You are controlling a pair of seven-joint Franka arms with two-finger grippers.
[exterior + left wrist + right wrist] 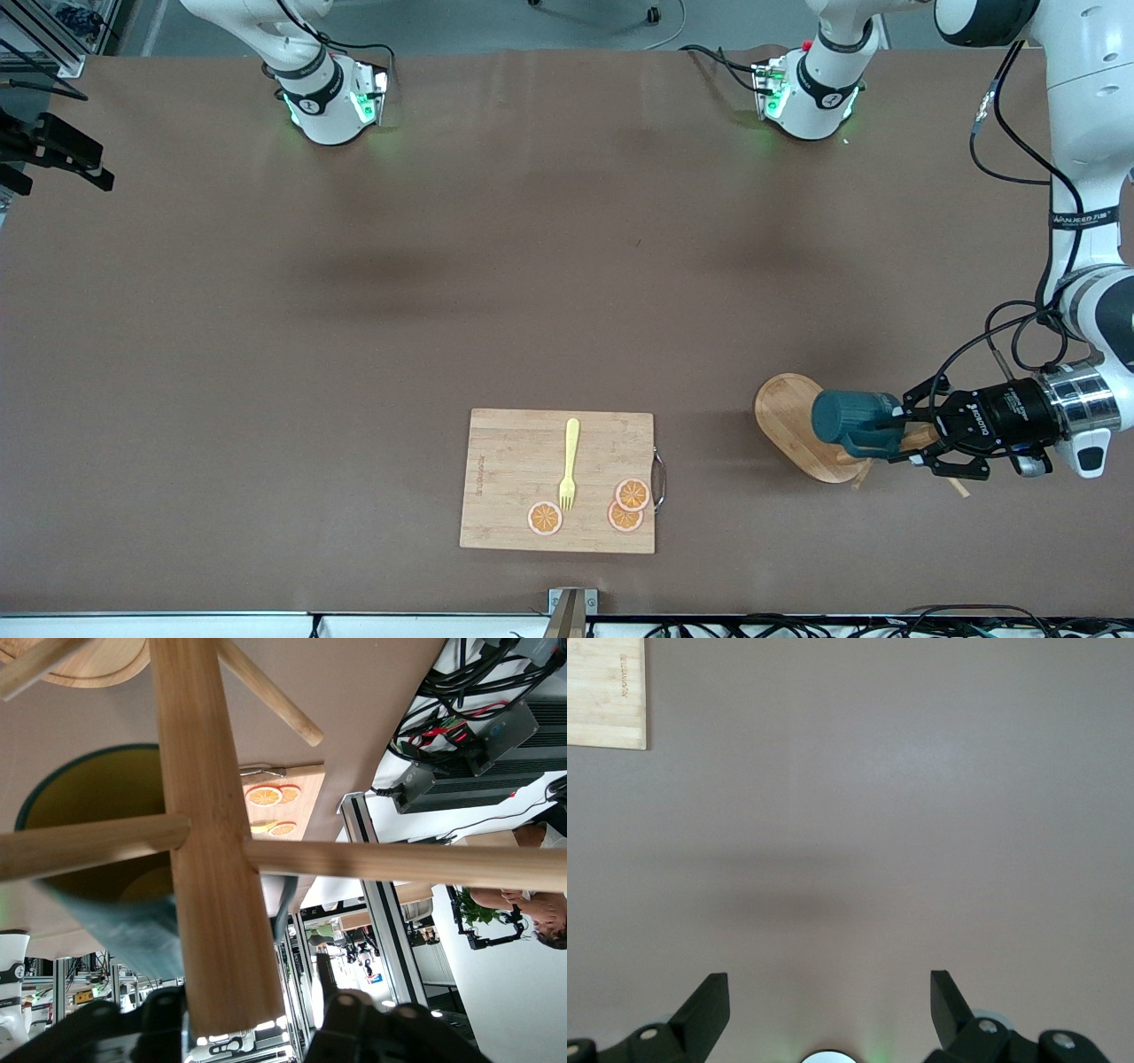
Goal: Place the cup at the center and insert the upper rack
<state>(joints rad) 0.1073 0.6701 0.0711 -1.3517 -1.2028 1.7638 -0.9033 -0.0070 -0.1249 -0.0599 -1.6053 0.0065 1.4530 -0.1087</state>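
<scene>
Setting: robotics laboratory, staged as a kitchen work surface. Evidence: two white robot arm bases bolted along one edge of a wide table covered in plain brown matting, green status lights lit at each base; loose black cabling trailing from the arm; aluminium extrusion framing and a power unit with wires past the table edge. Kitchen props: bamboo cutting board, yellow fork, orange slices.
</scene>
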